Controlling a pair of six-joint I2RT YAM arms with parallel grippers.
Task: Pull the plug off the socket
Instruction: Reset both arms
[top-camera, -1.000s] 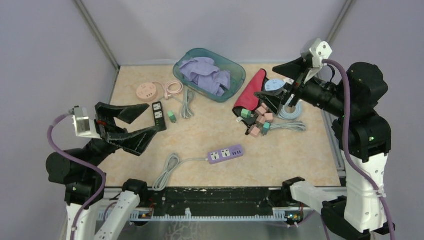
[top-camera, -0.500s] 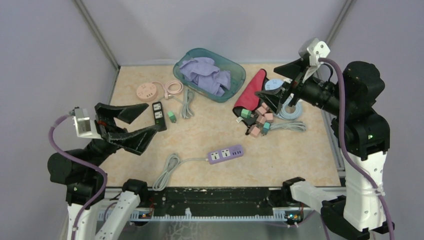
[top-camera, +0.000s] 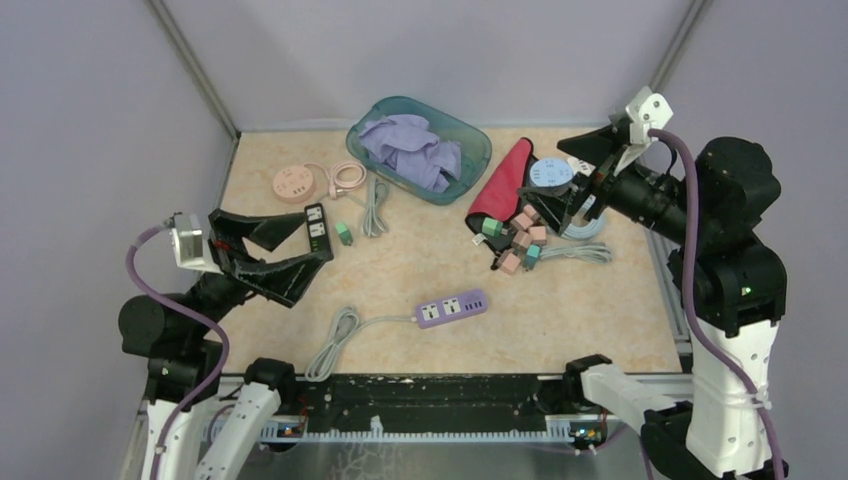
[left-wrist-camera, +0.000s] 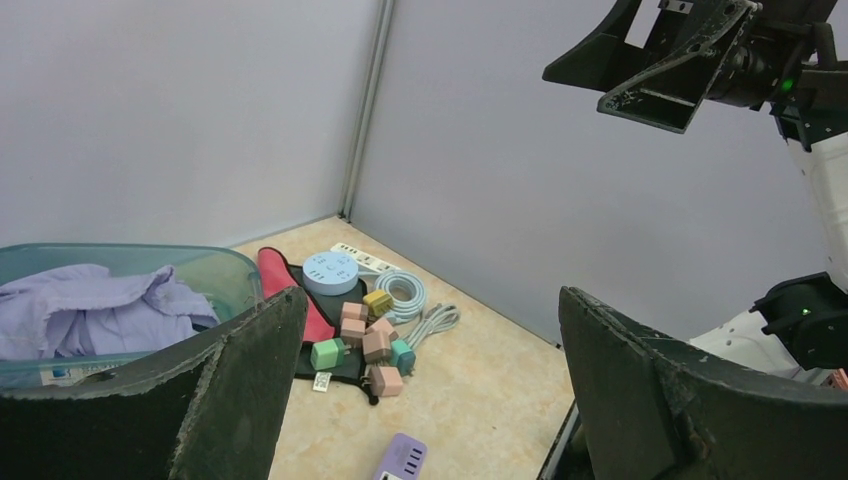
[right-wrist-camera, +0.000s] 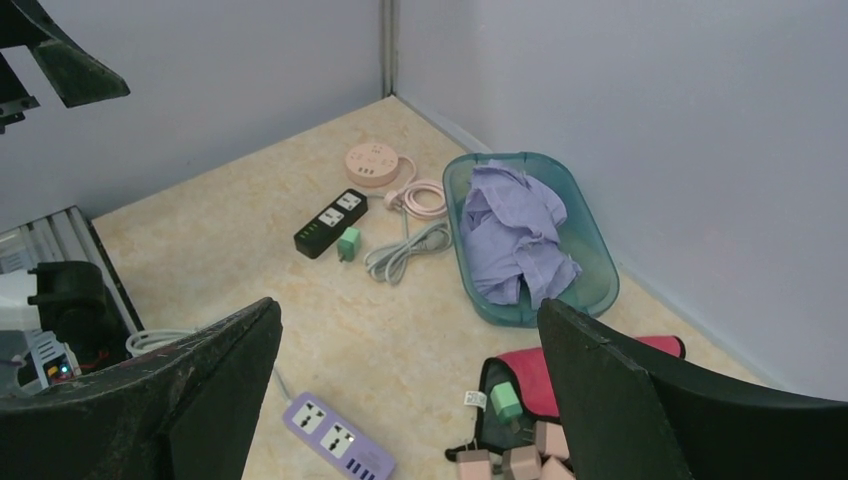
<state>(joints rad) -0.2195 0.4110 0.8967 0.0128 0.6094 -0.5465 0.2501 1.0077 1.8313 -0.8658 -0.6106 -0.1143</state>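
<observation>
A black power strip (top-camera: 317, 228) lies at the left of the table. A small green plug (top-camera: 343, 233) lies just to its right; in the right wrist view this green plug (right-wrist-camera: 348, 243) lies apart from the black strip (right-wrist-camera: 330, 222), and it is not inserted. A purple strip (top-camera: 452, 308) with empty sockets lies near the front. My left gripper (top-camera: 305, 247) hovers open just left of the black strip. My right gripper (top-camera: 553, 172) hangs open above the right-hand clutter. Both the left gripper (left-wrist-camera: 430, 300) and the right gripper (right-wrist-camera: 408, 308) hold nothing.
A teal basin (top-camera: 470, 135) with purple cloth stands at the back. A pink round socket (top-camera: 294, 184) with a coiled cord lies back left. A red pouch (top-camera: 503, 180), a blue round socket (left-wrist-camera: 331, 272), several cube plugs (top-camera: 515, 245) and grey cables crowd the right.
My left arm has come down slightly, still near the black strip. My right arm has drawn back slightly to the right. Both grippers stay open.
</observation>
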